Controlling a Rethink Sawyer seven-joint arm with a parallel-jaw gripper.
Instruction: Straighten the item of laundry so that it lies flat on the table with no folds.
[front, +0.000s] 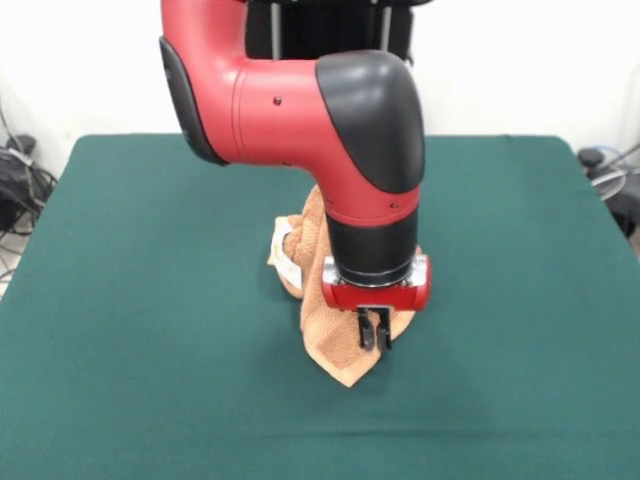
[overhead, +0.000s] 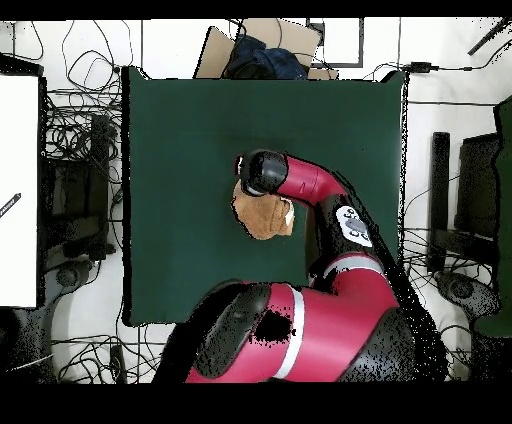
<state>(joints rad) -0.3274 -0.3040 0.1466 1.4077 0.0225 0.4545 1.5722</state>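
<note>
Towel (front: 335, 345) is bunched in a crumpled heap near the middle of the green worktop (front: 140, 300), not flat. In the front view it runs from behind the arm's wrist down to a pointed corner on the side towards the camera. A bit of white, likely the label, shows at the heap's left edge next to the arm.

Pincer (front: 374, 335) hangs straight down over the near part of the towel, its two black fingers close together with only a thin gap. Tips sit against the terry in the picture, but I can't tell whether any cloth is pinched between them or whether they just hover in front of it. So: narrow, near-closed, grip unconfirmed.

Overhead view: towel (overhead: 262, 215) shows as a rounded tan lump about mid-worktop (overhead: 180, 150), partly under the arm's black elbow cap. The pincer itself is hidden by the wrist there.

The red and black arm (front: 300, 100) reaches over from the pedestal side and covers the far part of the heap. Cables and boxes lie off the worktop around it.
</note>
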